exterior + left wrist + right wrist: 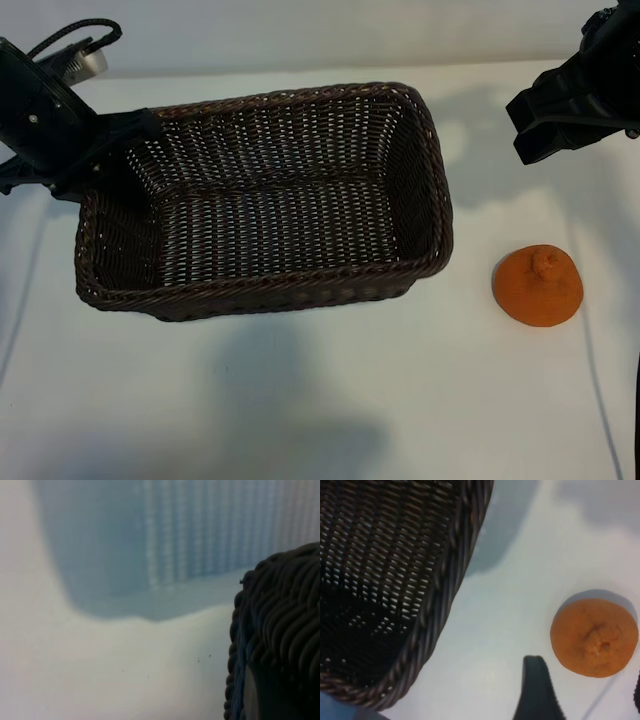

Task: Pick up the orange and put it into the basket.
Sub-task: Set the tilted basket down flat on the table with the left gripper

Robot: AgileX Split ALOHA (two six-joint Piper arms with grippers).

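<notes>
Right gripper [560, 118] is held open and empty above the orange [537, 286], which lies ungrasped on the table [300, 400] beside the basket [432, 200], whose corner is clamped by the left gripper [130, 135]; transfer is judged outstanding.

A white table [300, 400] is beneath the lifted wicker basket [265, 300] and, lying apart to its side, the orange [537, 286].

Dark woven wicker basket [300, 130]; matte, faintly dimpled orange [538, 288].
</notes>
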